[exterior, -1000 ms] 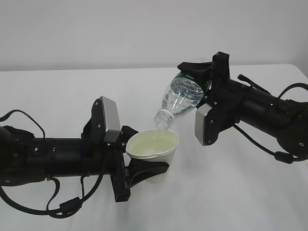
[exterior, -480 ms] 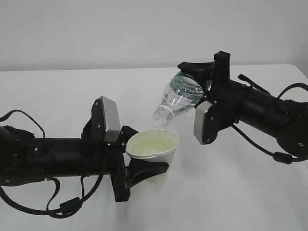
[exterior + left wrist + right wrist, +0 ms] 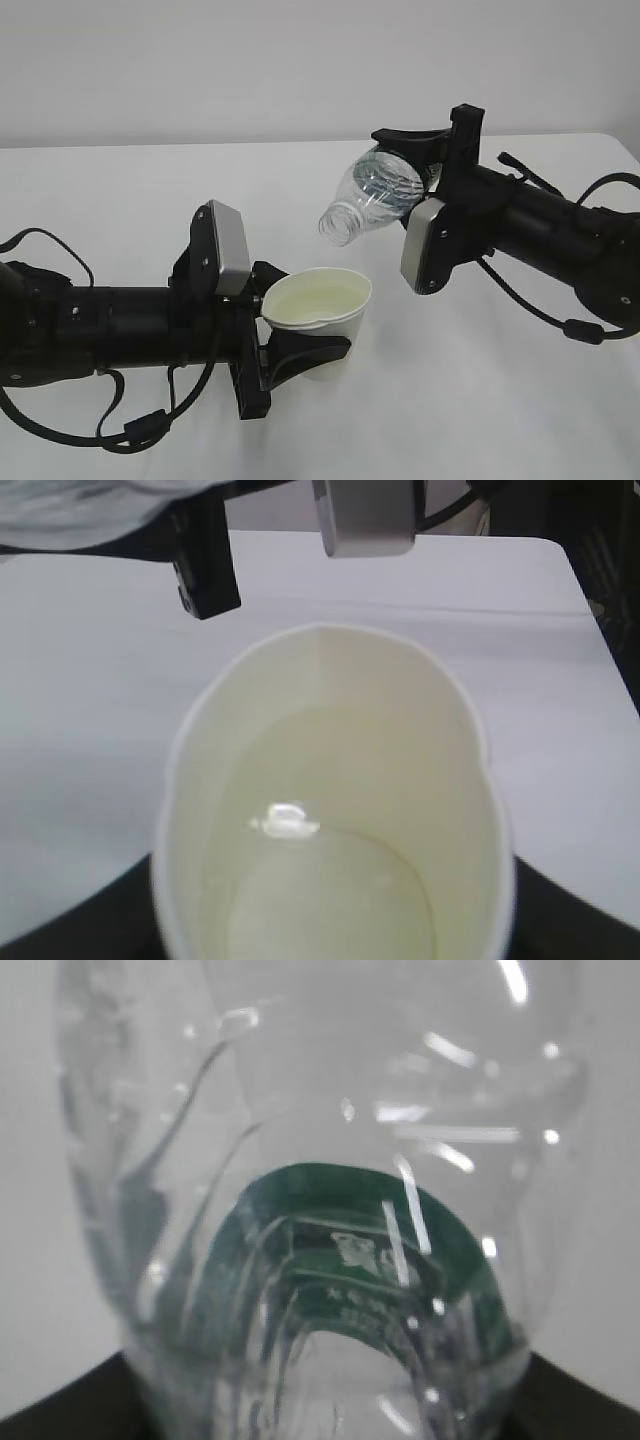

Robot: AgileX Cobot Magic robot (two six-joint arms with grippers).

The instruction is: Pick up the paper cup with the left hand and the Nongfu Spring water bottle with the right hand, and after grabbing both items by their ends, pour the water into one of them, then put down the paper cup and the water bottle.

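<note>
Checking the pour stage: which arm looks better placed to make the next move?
Probably the right hand: its water bottle is tilted above the paper cup, nothing streaming. The left hand just holds.

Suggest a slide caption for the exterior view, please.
Left gripper holds the paper cup of water; right gripper tilts the uncapped water bottle above it.

The exterior camera stands in front of the white table, looking down at a slant toward the far wall, both arms in frame. The left wrist camera sits very close above the paper cup, peering into its mouth; the right arm's grey-white plate shows at 12 o'clock, shared with the exterior view. The right wrist camera is pressed against the Nongfu Spring water bottle, filling its frame.
</note>
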